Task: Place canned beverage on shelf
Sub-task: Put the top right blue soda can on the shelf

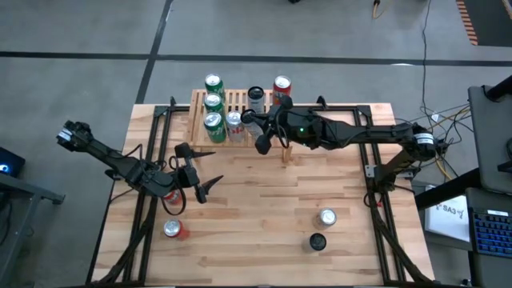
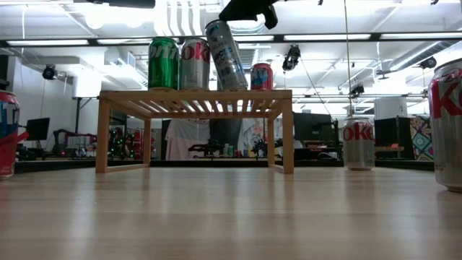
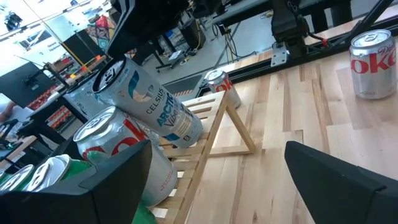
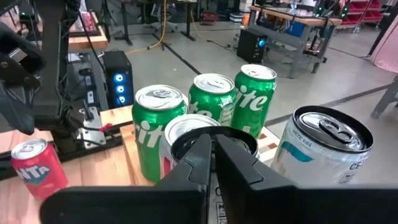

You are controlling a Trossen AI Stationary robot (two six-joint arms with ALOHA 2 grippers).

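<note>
The right tool (image 4: 211,146) is hanging over the shelf (image 2: 195,94) with its fingers pressed tight together, clasping nothing. It is sitting right at the top rim of the tall slim can (image 2: 225,56), though I cannot tell whether it is actually touching it. That can is leaning at a tilt on the slatted top rather than standing, beside a silver cola can (image 4: 186,127) and three green cans (image 4: 214,99) that are standing upright.

The slim can is looking sealed, so I am judging it full: fairly heavy, with smooth, slippery, easily dented walls. Being tall and narrow, it is likely tipping readily when pushed near the rim. The safer hold would be open fingers across the middle of the body, squeezing gently.

The left tool (image 1: 214,168) is waiting wide open above the counter (image 1: 264,200), well apart from the shelf, with spare cans (image 1: 326,218) lying nearer the front edge.
</note>
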